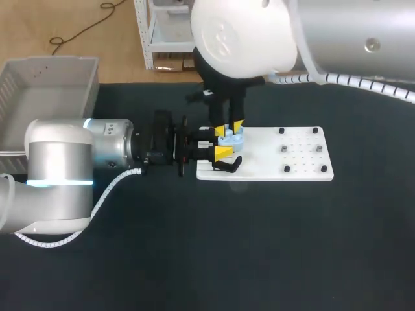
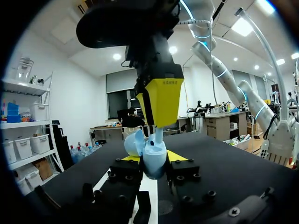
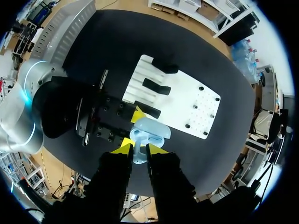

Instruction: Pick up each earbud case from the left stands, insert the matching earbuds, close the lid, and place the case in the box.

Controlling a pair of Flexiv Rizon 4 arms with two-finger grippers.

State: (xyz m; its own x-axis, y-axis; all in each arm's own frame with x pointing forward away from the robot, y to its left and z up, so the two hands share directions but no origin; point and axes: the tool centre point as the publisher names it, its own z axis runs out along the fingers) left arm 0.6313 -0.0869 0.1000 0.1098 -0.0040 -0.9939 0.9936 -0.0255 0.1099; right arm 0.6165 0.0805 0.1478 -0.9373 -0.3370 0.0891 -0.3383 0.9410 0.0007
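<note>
A light blue earbud case (image 1: 231, 137) hangs with its lid (image 2: 135, 142) open over the left end of the white board (image 1: 272, 162). My left gripper (image 1: 224, 144) comes in level from the left and is shut on the case body (image 2: 153, 158). My right gripper (image 1: 229, 128) points straight down over the open case (image 3: 150, 133). It is shut on a pale earbud (image 3: 137, 155) whose stem (image 2: 159, 135) reaches down into the case. In the left wrist view one yellow finger (image 2: 163, 100) of the right gripper stands directly above the case.
Black stands (image 3: 156, 86) line the board's left part, one (image 1: 227, 166) lying just in front of the grippers. Small pegs (image 1: 284, 149) dot the board's right half. A grey bin (image 1: 39, 103) sits at the table's far left corner.
</note>
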